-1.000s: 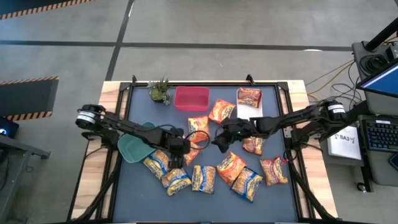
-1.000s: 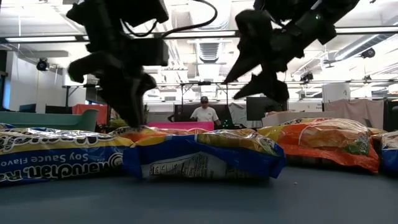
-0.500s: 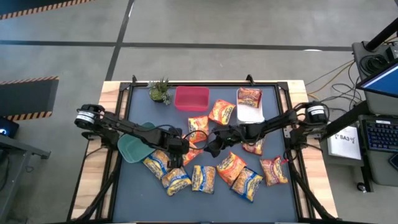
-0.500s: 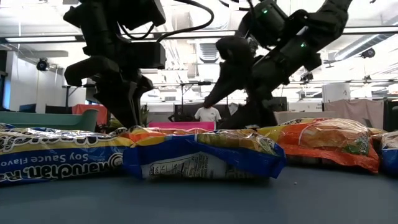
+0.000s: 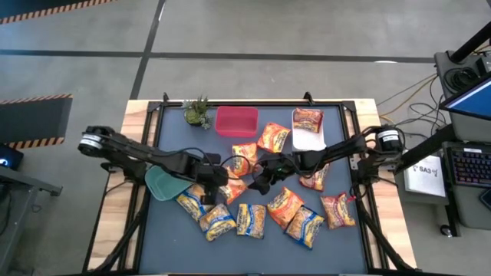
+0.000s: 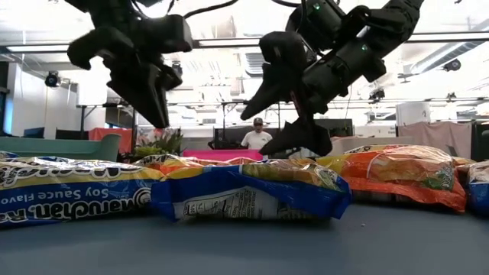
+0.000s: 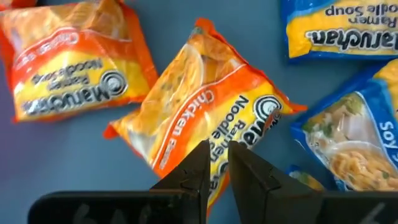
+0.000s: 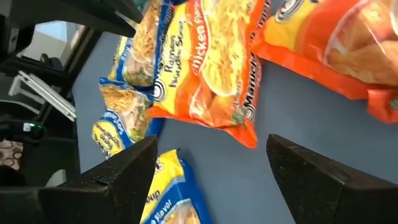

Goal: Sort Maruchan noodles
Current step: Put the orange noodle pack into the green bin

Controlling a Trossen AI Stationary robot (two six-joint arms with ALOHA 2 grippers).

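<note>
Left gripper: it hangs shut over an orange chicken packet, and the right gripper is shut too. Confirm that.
Not quite. The left gripper does hang shut over the orange chicken packet, but the right gripper is open; the right wrist view shows its fingers spread wide above the table.

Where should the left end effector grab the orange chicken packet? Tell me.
Come straight down and pinch the orange chicken packet across its width: it lies flat, tilted, with bare mat along both long sides. The left end effector likely must open first.

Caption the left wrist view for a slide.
Left gripper, fingers nearly shut and empty, above an orange Chicken ramen packet among orange and blue packets.
</note>
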